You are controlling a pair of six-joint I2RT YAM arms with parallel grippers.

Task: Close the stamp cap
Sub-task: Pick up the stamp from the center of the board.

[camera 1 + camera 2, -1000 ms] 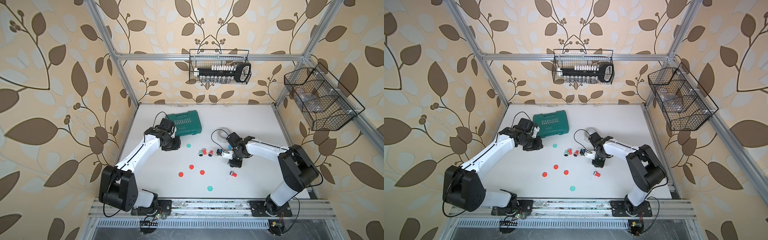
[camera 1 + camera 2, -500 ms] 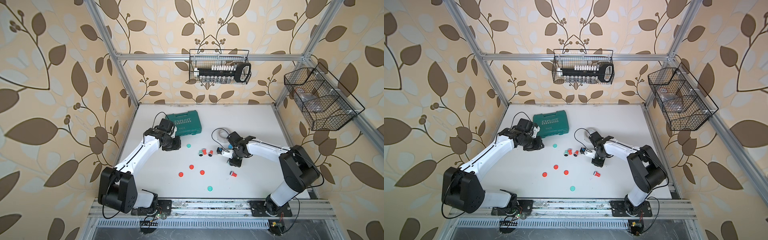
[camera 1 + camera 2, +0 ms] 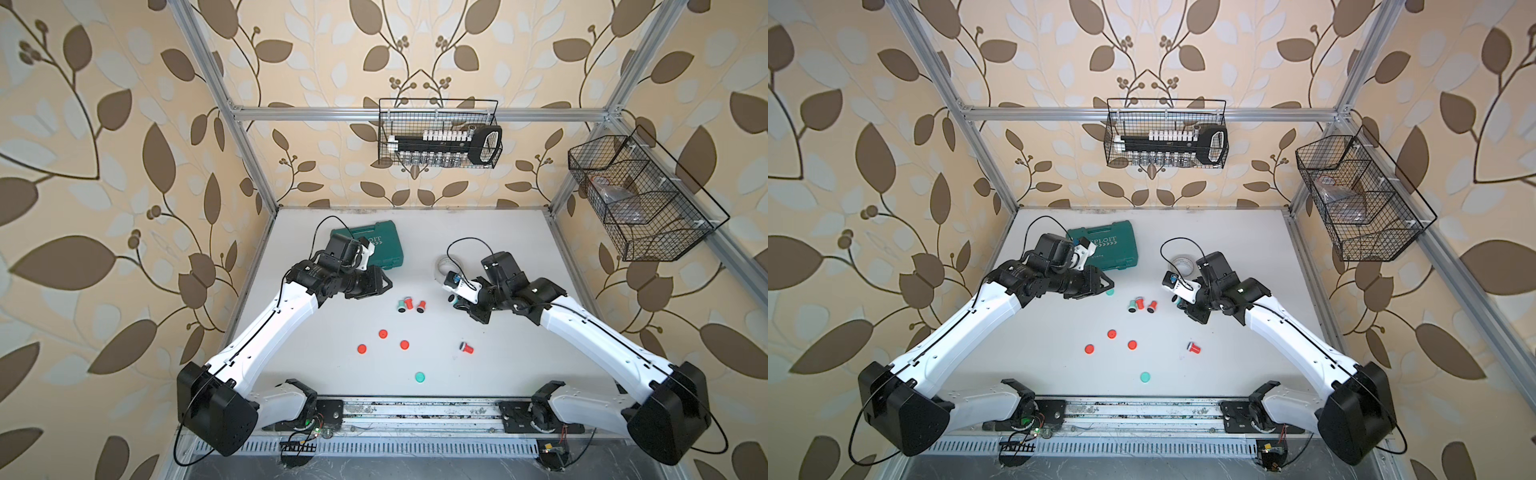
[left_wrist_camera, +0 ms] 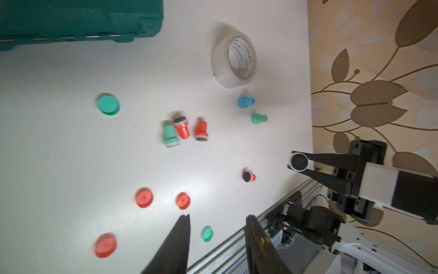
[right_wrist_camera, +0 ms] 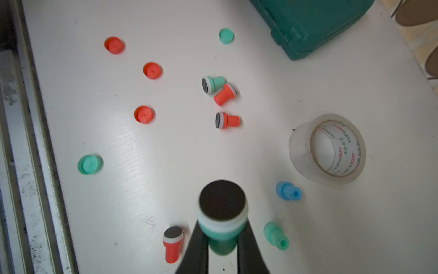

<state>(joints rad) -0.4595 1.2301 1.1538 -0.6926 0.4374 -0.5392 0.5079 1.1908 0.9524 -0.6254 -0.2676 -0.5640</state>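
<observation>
My right gripper point(image 5: 222, 239) is shut on a green stamp point(image 5: 221, 213), its black pad facing away from the wrist. In both top views that stamp point(image 3: 454, 300) hangs right of centre in the right gripper point(image 3: 1181, 302). My left gripper point(image 4: 218, 220) is open with nothing between its fingers. It hovers high near the green case, over a green cap point(image 3: 1109, 292). A second green cap point(image 3: 420, 376) lies near the front edge. Three red caps point(image 3: 382, 333) lie mid-table.
Three uncapped stamps point(image 3: 409, 304), one green and two red, lie clustered at centre, and another red stamp point(image 3: 467, 347) lies further forward. A tape roll point(image 5: 327, 149), a capped blue stamp point(image 5: 288, 191) and a capped green one point(image 5: 276, 236) sit by the right arm. The green case point(image 3: 380, 245) lies at the back left.
The right jaws have closed on the green stamp. The left jaws have opened wider, and that gripper has shifted slightly toward the centre, over the green cap by the case.
</observation>
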